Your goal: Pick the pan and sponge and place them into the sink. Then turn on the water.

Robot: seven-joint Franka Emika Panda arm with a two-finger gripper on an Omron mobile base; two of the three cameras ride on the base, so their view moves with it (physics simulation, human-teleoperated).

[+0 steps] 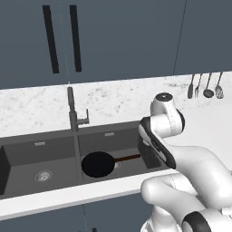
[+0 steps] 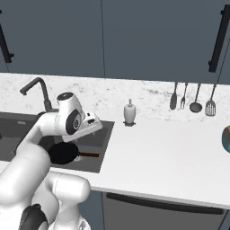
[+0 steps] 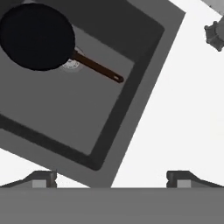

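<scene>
- Sink [image 1: 27,156]: fixed in the counter, two basins; nothing for you to grip here.
- Pan [image 1: 97,164]: already lying in the right basin, over its drain. It looks rigid and fairly heavy; if you must shift it, take the thin handle [image 1: 128,157] pointing right.
- Faucet [image 1: 72,110]: stiff metal behind the divider; you'd likely push its side lever [image 1: 85,118].
- Gripper [image 3: 111,179]: jaws spread wide, holding nothing, above the right basin's near-right corner.

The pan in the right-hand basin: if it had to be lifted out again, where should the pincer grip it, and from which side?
Probably the handle, from above. The pan lies flat on the floor of the sink, its round body too wide to span, while the thin handle sticks out toward the counter side with bare floor around it. The open pincer would close across it.
</scene>
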